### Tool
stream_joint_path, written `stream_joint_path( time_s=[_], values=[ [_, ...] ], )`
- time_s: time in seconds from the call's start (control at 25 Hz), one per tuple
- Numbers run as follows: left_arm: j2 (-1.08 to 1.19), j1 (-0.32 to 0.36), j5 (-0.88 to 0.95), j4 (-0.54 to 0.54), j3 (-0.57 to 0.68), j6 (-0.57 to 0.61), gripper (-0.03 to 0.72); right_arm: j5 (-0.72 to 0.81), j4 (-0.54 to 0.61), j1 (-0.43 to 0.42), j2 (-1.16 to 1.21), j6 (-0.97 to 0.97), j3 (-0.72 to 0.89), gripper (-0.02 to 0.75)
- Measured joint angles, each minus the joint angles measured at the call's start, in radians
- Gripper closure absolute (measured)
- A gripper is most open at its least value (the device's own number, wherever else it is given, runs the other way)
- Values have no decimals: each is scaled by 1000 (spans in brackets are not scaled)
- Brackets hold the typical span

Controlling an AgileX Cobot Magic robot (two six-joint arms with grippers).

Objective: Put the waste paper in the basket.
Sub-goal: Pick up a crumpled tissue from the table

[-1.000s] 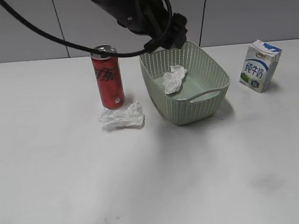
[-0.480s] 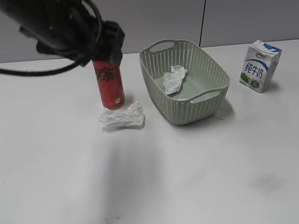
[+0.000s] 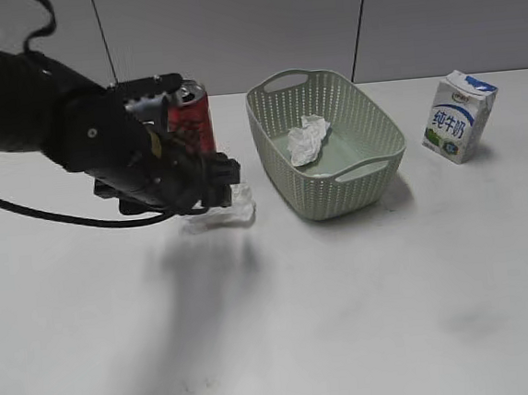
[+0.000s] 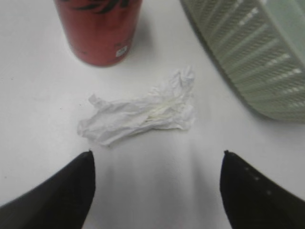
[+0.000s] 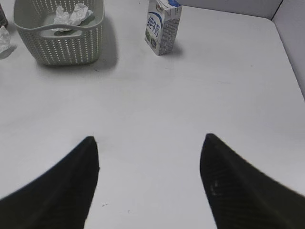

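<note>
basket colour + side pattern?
Pale green basket, perforated weave-pattern sides; clearest in the exterior view.

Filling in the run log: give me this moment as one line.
left gripper: open, above longer paper wad on table | smaller wad: in basket | right gripper: open, idle

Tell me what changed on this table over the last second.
The left arm swung from above the basket leftward and down; its open left gripper now hovers over the longer paper wad beside the red can. Wads, can, basket and milk carton stayed put.
</note>
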Motion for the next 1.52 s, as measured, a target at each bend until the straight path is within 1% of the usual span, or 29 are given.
stream_joint_path(
  time_s=[0.16, 0.4, 0.68, 0.76, 0.8, 0.88, 0.92, 1.0, 1.04, 1.08, 1.12, 1.2, 1.36, 1.52],
  values=[
    [115, 26, 3, 18, -71, -2, 85, 0, 0, 0, 0, 0, 0, 232],
    [213, 54, 3, 44, -163, -2, 93, 0, 0, 0, 0, 0, 0, 232],
    [261, 57, 2, 69, -172, -2, 98, 0, 0, 0, 0, 0, 0, 233],
    [266, 57, 0, 71, -172, -2, 114, 0, 0, 0, 0, 0, 0, 233],
    [266, 57, 0, 72, -172, -2, 137, 0, 0, 0, 0, 0, 0, 233],
    [266, 57, 7, 72, -173, -2, 218, 0, 0, 0, 0, 0, 0, 233],
    [266, 57, 15, 72, -175, -2, 286, 0, 0, 0, 0, 0, 0, 233],
    [266, 57, 41, 72, -179, -2, 460, 0, 0, 0, 0, 0, 0, 233],
    [265, 57, 52, 72, -180, -2, 535, 0, 0, 0, 0, 0, 0, 233],
    [263, 57, 67, 73, -180, -2, 594, 0, 0, 0, 0, 0, 0, 233],
    [263, 57, 82, 75, -181, -2, 625, 0, 0, 0, 0, 0, 0, 233],
    [256, 57, 107, 80, -181, -2, 646, 0, 0, 0, 0, 0, 0, 233],
    [222, 57, 185, 94, -180, -2, 654, 0, 0, 0, 0, 0, 0, 233],
    [120, 56, 227, 98, -180, 28, 657, 0, 0, 0, 0, 0, 0, 234]
  ],
)
